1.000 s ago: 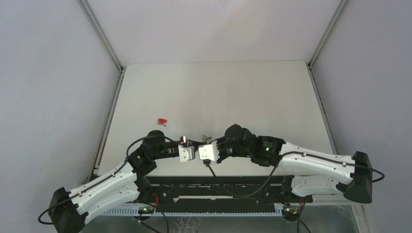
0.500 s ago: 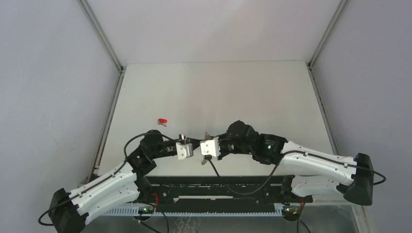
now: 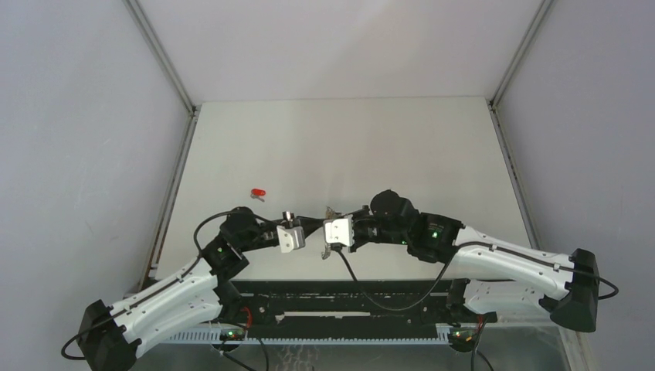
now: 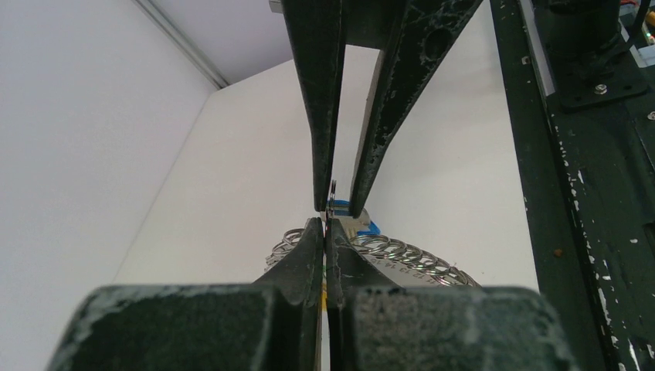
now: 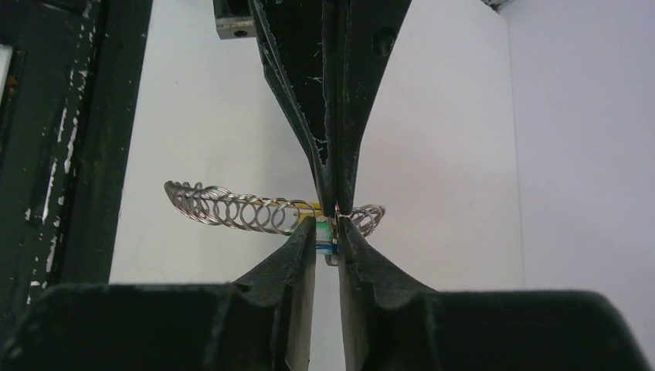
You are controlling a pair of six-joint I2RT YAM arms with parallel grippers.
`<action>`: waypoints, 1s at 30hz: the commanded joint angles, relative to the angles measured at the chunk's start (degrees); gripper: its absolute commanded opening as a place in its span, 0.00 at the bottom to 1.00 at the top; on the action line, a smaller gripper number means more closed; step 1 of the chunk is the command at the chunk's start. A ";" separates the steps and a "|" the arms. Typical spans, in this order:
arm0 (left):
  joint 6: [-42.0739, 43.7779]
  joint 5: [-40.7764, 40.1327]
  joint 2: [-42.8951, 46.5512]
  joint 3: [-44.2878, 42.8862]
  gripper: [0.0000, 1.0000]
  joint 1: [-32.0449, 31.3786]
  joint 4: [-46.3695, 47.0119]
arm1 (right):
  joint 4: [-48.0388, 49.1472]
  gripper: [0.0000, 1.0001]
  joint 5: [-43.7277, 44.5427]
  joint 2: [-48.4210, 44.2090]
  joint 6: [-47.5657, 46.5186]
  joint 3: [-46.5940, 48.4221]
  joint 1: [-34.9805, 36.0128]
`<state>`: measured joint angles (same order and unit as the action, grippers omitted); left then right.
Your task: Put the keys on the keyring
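My left gripper [image 3: 315, 221] and right gripper [image 3: 330, 216] meet tip to tip above the table's near middle. In the left wrist view my left gripper [image 4: 325, 226] is shut on the keyring's thin ring and yellow tab [image 4: 320, 280], with the silvery chain [image 4: 402, 252] hanging behind. In the right wrist view my right gripper [image 5: 329, 229] is slightly open around the blue-headed key [image 5: 325, 236], pressed against the ring by the chain [image 5: 239, 209]. The key's blue head also shows in the left wrist view [image 4: 366, 227]. The red-headed key [image 3: 258, 192] lies on the table to the far left.
The white table [image 3: 347, 147] is walled by grey panels left, right and behind. A black rail [image 3: 340, 290] with both arm bases runs along the near edge.
Both grippers have drifted a little away from the near edge, still tip to tip. The right wrist has shifted right. The red key has not moved.
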<state>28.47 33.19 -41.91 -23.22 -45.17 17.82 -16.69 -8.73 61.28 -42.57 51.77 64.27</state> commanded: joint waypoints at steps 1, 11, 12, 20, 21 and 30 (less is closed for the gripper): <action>-0.44 -0.64 0.49 0.23 0.00 0.56 6.08 | 2.26 0.21 -2.58 -2.47 1.98 0.00 -0.23; -0.55 0.11 1.14 0.84 0.00 1.64 6.17 | -1.10 0.33 -2.76 -6.91 4.11 0.00 -3.13; -0.60 0.44 1.38 0.81 0.00 1.66 6.17 | -1.49 0.33 -2.85 -7.00 4.27 0.00 -3.74; -1.57 2.93 3.30 0.64 0.00 1.66 6.17 | -0.16 0.31 -6.30 -4.91 4.85 0.04 -6.39; -1.57 3.04 3.37 0.68 0.00 1.66 6.06 | 0.01 0.30 -6.64 -4.81 4.90 0.00 -6.37; -1.81 3.78 2.47 0.12 0.00 1.66 6.42 | 0.94 0.25 -8.81 -4.15 5.05 0.00 -6.26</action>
<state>27.51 35.42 -39.72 -23.20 -43.83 19.99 -17.76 -15.57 57.10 -38.54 51.55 58.08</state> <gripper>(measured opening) 0.009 0.266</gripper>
